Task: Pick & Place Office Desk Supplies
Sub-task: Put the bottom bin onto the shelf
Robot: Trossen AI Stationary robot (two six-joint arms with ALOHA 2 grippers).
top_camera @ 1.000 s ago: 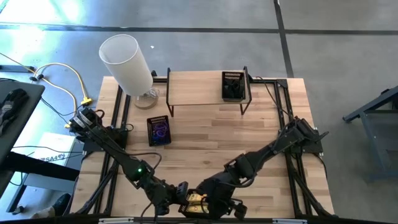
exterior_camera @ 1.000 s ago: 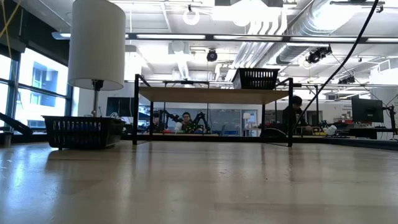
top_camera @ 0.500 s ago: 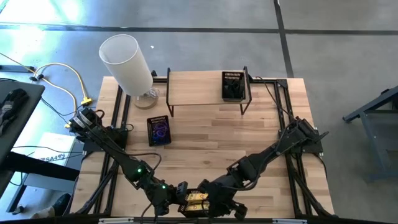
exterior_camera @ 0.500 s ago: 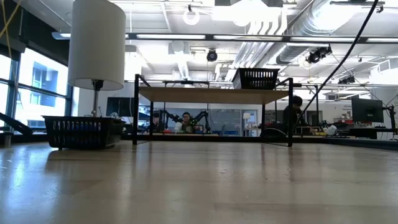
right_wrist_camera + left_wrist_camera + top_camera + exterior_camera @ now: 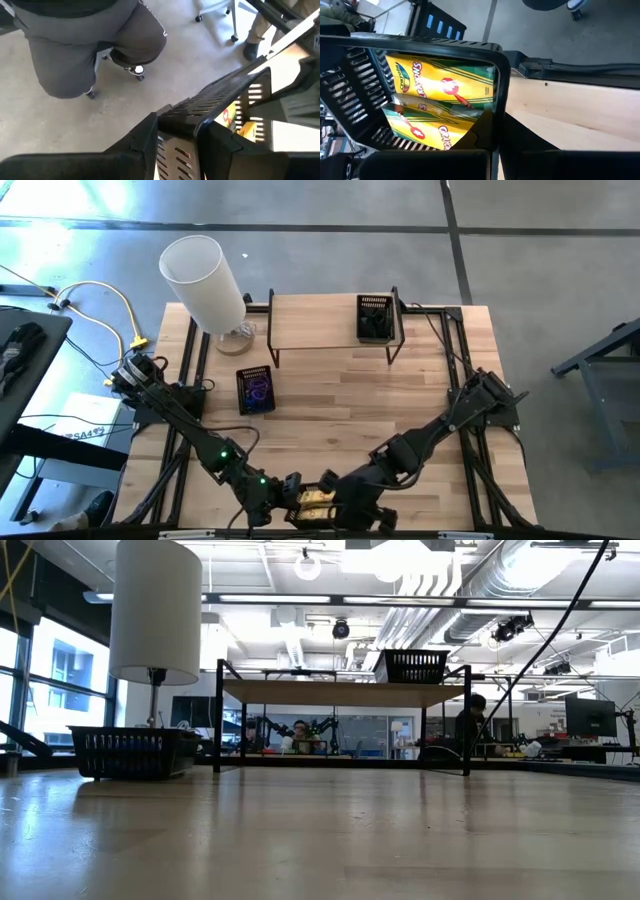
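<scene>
Both arms are at the bottom centre of the high view, crowded round a black slotted tray [image 5: 303, 511] at the near table [image 5: 330, 400] edge. Left gripper [image 5: 288, 488] is on its left side, right gripper [image 5: 345, 500] on its right, both hard against the tray.

I can't tell whether either one is clamped on anything or hanging loose. The right wrist view has the tray wall dead ahead, probably being straddled, but I won't call it.

Inside that tray are yellow crayon boxes [image 5: 445, 90]:
- Printed card, flat rectangular faces, stacked at an angle.
- I judge them light, fairly stiff and a bit slick, and they'd crush at the corners if squeezed hard.
- I'd take one across the narrow thickness near the middle, not by a flap end.

The tray looks like rigid plastic or coated metal with slotted walls and a rounded rim. The rim is the obvious grab point, though it would tip if lifted from one side only.

Other supplies:
- Band loops [image 5: 258, 391], purple and blue, sit in a small mesh tray [image 5: 243, 376] left of centre. They look soft and floppy and will snag each other, so I'd pinch a single strand.
- Small black blocks [image 5: 372, 328] sit in a second mesh tray [image 5: 374, 303] on the wooden shelf [image 5: 320, 315], upper middle. Too small to judge their finish.

White cylinder lamp [image 5: 205, 280] is at upper left, well clear.
</scene>
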